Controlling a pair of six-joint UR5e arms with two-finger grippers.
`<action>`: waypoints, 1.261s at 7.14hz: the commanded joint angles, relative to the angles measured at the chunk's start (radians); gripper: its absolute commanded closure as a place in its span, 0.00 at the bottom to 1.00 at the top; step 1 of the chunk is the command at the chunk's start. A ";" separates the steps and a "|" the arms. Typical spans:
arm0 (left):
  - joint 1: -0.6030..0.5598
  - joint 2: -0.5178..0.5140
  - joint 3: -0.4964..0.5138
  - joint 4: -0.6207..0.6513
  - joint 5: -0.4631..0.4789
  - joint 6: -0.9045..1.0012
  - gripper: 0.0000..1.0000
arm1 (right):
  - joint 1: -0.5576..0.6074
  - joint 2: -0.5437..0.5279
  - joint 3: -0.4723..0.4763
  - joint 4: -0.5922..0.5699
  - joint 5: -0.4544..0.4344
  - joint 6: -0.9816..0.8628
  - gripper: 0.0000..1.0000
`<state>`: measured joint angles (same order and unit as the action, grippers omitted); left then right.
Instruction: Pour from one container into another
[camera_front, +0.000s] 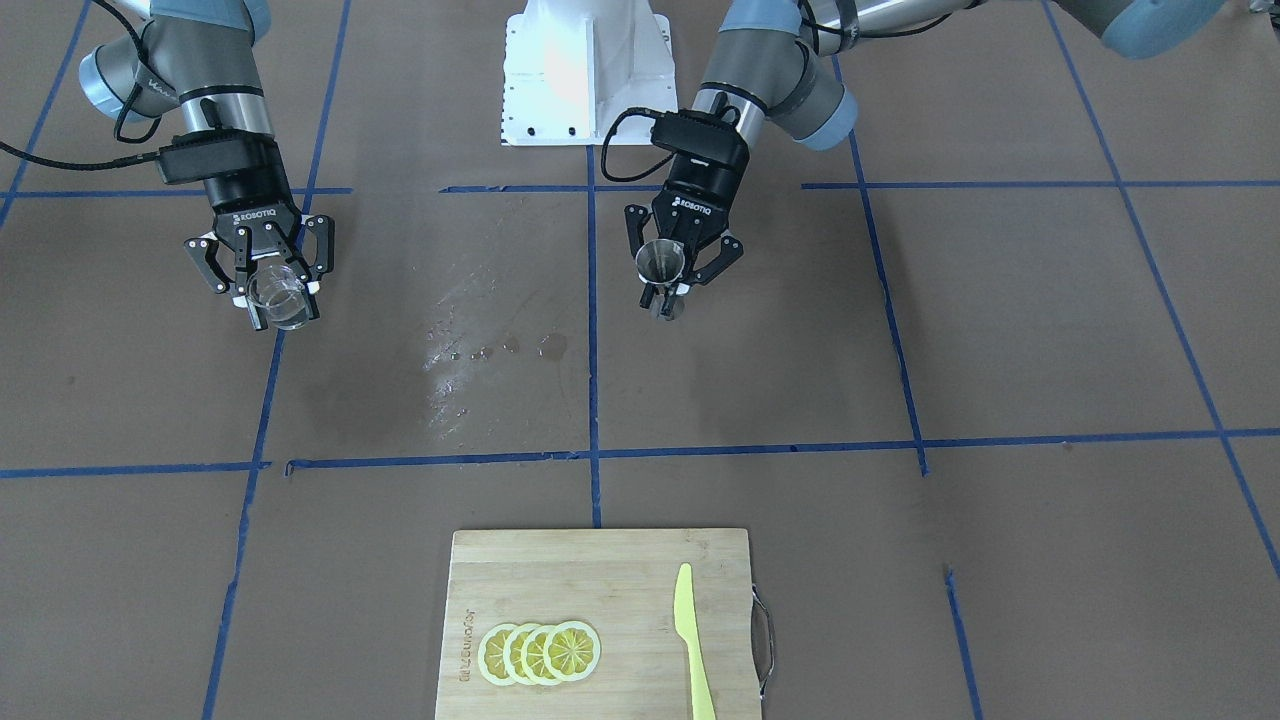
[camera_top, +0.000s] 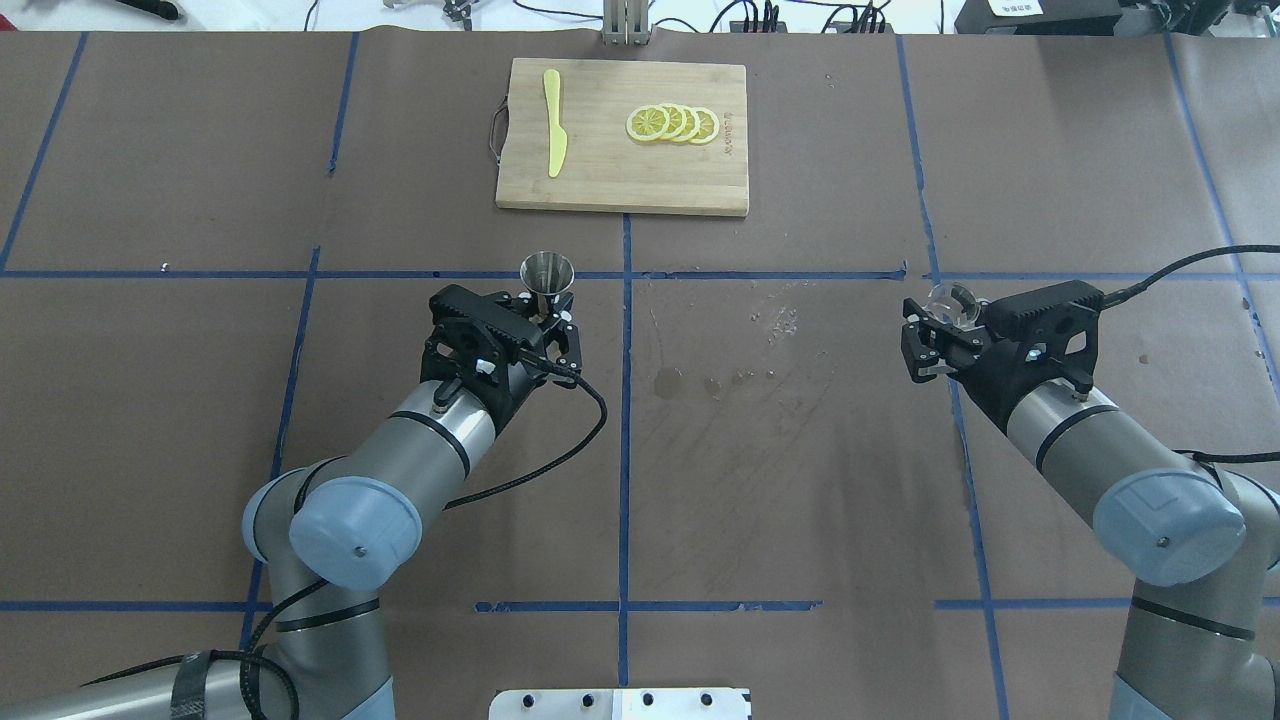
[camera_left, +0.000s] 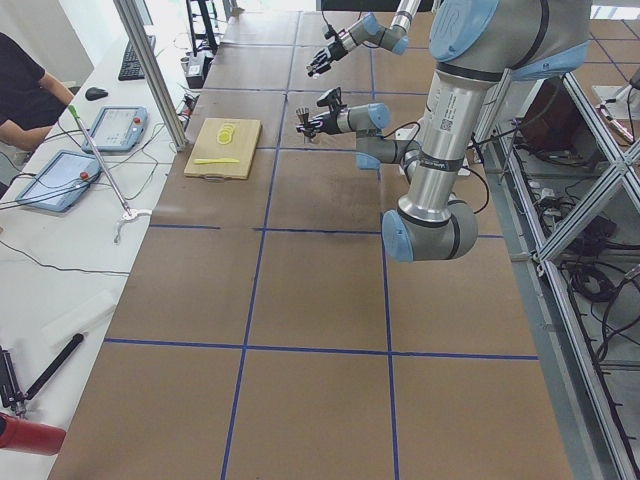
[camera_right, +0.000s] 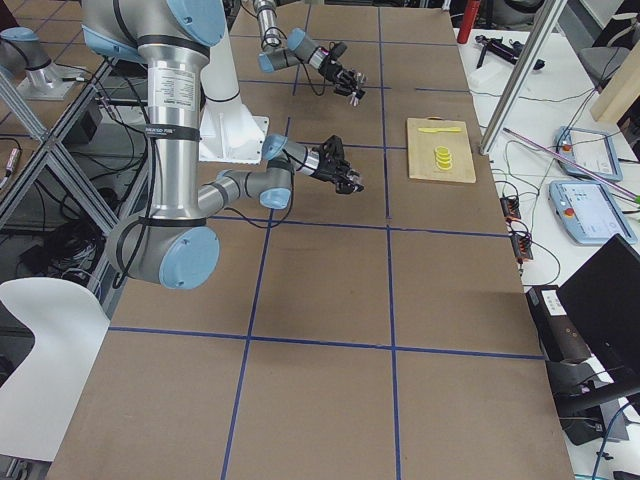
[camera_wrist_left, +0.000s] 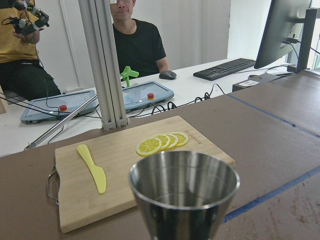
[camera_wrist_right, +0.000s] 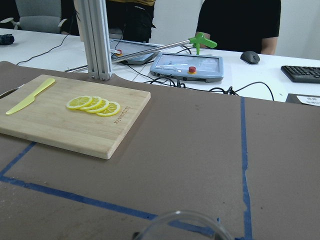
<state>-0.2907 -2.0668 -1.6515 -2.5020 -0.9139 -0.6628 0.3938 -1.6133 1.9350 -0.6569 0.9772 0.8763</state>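
flanking the white, dark-screwed base (camera_front: 590, 70), i see the left arm (camera_top: 440, 440) and right arm (camera_top: 1075, 440): silver tubes, grey joints, pale blue caps. the left gripper (camera_front: 665, 300) and right gripper (camera_front: 285, 312) are black, marked robotiq, trailing black cables.

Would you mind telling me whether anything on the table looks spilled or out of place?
Yes: a wet patch with scattered droplets lies on the brown table cover, between the held metal cup and the glass. It looks like spilled liquid. The cutting board looks tidy.
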 joint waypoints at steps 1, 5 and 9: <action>0.022 -0.074 0.059 0.000 -0.003 0.002 1.00 | -0.001 0.003 0.030 0.000 0.003 -0.150 1.00; 0.022 -0.159 0.149 -0.003 -0.005 -0.003 1.00 | -0.006 0.081 0.041 -0.010 0.020 -0.213 1.00; 0.024 -0.182 0.180 -0.003 -0.005 -0.009 1.00 | -0.015 0.165 0.080 -0.154 0.023 -0.374 1.00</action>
<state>-0.2680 -2.2398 -1.4850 -2.5050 -0.9196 -0.6701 0.3823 -1.4844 1.9981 -0.7279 0.9995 0.5558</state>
